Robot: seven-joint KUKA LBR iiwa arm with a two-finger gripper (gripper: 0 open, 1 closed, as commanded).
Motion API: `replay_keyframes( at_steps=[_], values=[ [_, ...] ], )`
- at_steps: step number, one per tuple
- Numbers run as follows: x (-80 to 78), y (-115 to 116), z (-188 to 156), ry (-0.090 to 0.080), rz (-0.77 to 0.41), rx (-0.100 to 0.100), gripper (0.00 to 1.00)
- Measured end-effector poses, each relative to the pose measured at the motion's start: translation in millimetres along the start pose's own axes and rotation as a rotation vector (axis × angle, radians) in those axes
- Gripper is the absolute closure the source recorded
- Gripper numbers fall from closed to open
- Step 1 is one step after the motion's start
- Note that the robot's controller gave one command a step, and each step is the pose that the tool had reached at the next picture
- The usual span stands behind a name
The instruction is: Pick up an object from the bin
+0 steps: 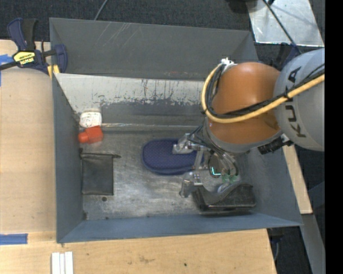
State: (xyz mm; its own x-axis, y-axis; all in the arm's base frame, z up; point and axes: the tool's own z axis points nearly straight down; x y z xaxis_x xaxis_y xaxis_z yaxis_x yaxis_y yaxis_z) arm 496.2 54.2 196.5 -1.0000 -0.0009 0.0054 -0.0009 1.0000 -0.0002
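The KUKA arm [304,104] reaches in from the right, its orange wrist cover [246,104] angled down over the grey bin [160,226]. The gripper [187,167] sits low, fingers [182,148] spread wide on either side of the right end of a dark blue oval pad [162,156] lying mid-bin. A flat black block [235,198] lies just beside it.

Arm [304,110] reached in from the right, wrist under the orange cover [246,104], yellow cable [262,112] looped across it. Gripper [188,167] hung below-left of the cover, pointing down. Fingers [183,147] were spread well apart.
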Motion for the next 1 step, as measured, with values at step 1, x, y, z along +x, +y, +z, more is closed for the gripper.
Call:
replay_keyframes(
  at_steps=[1],
  values=[
    [-68.8,-10.9,113.5,-0.015,-0.199,0.0,0.0]
  ],
)
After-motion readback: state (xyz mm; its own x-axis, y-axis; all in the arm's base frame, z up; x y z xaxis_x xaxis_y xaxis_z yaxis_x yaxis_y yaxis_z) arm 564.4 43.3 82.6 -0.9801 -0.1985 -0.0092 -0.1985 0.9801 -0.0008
